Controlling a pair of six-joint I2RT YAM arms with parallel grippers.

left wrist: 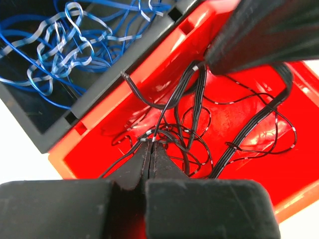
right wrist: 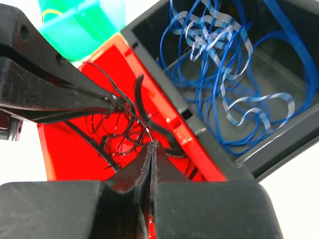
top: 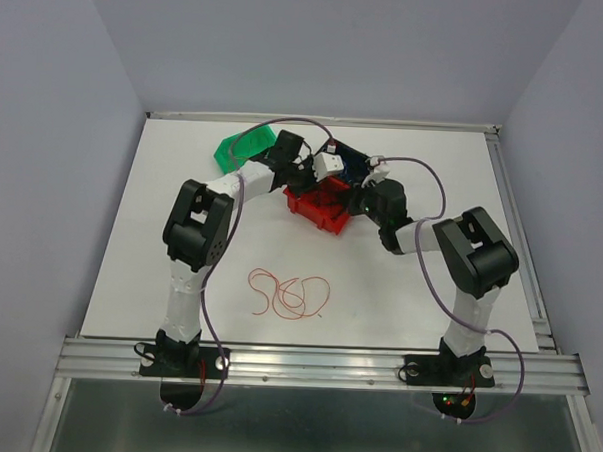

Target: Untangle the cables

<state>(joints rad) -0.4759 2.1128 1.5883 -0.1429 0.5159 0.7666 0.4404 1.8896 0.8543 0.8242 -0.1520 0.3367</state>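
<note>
A tangle of thin black cables (left wrist: 195, 140) lies in a red bin (left wrist: 104, 117). My left gripper (left wrist: 151, 141) is shut on a few black strands inside the bin. My right gripper (right wrist: 152, 144) is shut on one black strand near the bin's rim. In the left wrist view the right gripper's fingers (left wrist: 259, 35) hang over the bin's far side with black cables under them. In the right wrist view the left gripper's fingertips (right wrist: 99, 97) pinch black strands. Blue cables (right wrist: 224, 64) fill a dark bin (right wrist: 271, 144) beside the red one. A red cable (top: 288, 298) lies looped on the table.
In the top view both arms meet over the red bin (top: 320, 217) at the table's back middle. A green bin (top: 243, 145) stands behind it on the left. The white table (top: 184, 161) has a metal rail along its near edge.
</note>
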